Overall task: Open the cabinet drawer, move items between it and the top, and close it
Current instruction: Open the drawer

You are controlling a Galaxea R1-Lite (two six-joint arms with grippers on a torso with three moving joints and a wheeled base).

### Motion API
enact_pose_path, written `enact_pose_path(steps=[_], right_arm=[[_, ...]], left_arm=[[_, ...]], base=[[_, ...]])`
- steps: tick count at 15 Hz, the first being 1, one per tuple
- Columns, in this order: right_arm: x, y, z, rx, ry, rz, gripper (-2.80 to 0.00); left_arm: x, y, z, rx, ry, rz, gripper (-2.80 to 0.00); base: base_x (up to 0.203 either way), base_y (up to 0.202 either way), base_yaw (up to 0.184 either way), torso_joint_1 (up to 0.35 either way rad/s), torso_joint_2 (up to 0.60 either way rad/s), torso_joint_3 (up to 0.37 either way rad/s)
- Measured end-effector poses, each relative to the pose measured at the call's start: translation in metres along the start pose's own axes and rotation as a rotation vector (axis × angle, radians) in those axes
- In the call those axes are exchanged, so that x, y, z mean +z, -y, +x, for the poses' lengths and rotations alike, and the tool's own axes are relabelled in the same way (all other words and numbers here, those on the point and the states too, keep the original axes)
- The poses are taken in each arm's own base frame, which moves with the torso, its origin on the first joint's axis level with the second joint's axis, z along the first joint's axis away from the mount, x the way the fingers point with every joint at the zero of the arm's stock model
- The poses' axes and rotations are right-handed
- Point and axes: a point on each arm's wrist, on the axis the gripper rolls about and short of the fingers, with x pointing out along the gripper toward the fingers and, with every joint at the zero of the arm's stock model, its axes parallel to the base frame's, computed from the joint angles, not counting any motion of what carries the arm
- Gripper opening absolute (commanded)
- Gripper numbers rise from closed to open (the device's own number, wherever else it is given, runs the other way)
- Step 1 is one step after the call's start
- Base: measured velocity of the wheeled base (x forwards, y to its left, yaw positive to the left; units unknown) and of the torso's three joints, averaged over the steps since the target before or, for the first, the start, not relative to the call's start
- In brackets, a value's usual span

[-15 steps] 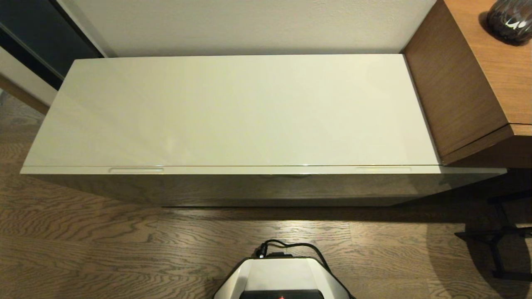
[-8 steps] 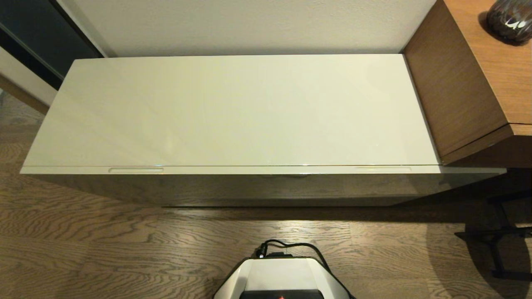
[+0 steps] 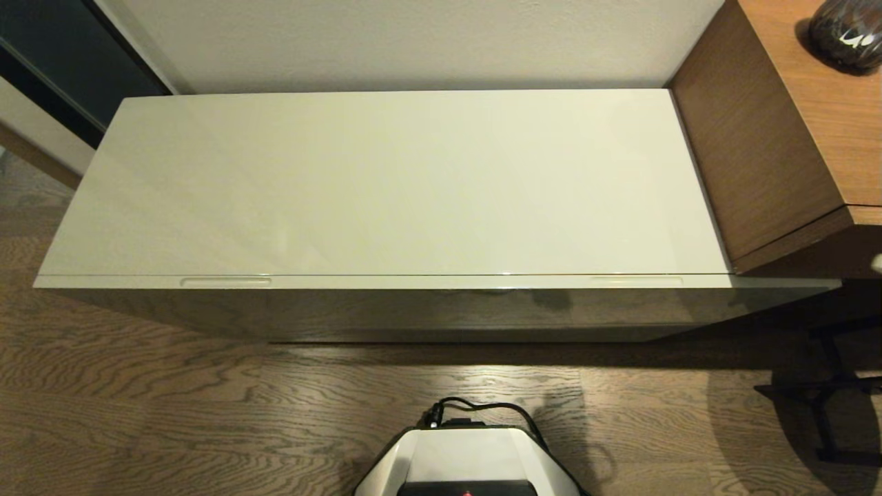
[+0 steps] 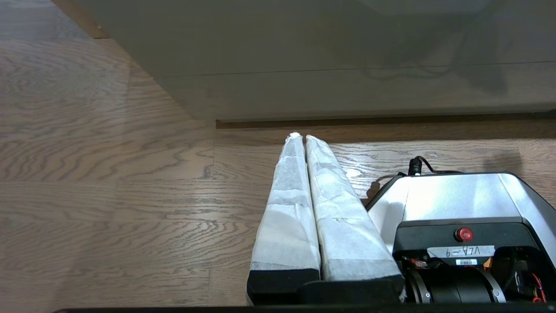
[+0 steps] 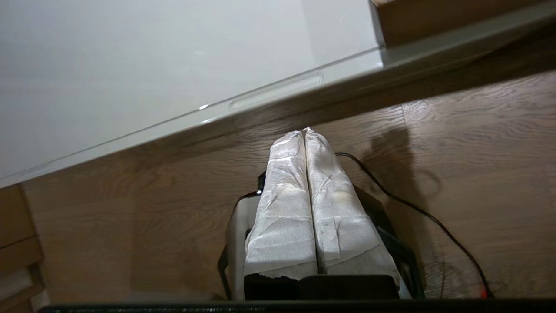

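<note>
The cabinet drawer (image 3: 413,311) is pushed fully in, and its two slim notches (image 3: 225,281) (image 3: 635,280) line the front edge under the top (image 3: 386,179), which lies bare. No denim garment shows in any view. My left gripper (image 4: 300,137) is shut on nothing and hangs low over the floor before the cabinet's front, beside my base (image 4: 456,195). My right gripper (image 5: 304,131) is also shut and empty. It is above my base and points toward the drawer's edge near a notch (image 5: 276,89). Neither gripper shows in the head view.
A brown wood-grain desk (image 3: 792,138) butts against the cabinet's right end, with a dark vase (image 3: 846,34) on it. Black stand legs (image 3: 827,393) rest on the floor at the right. A black cable (image 5: 412,208) trails from my base (image 3: 468,455).
A dark shadow has appeared on the drawer front right of centre and on the floor right of my base. The cabinet itself is unchanged.
</note>
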Motion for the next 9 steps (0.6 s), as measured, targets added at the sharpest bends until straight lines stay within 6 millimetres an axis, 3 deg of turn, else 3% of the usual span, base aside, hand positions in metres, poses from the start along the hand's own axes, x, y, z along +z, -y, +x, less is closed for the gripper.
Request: enact_pose_path(steps=[5,9], right_arm=[[-0.014,-0.022,0.119,-0.023,0.011,0.013,-2.80],[-0.030,-0.036,0.170,-0.047,0.039,0.023,-2.80]], left_arm=[[0.000,0.000,0.000,0.000,0.000,0.000,-2.80],[0.000,0.000,0.000,0.000,-0.001,0.000,-2.80]], base=[[0.000,0.000,0.000,0.000,0.00,0.000],[0.000,0.000,0.000,0.000,0.00,0.000]])
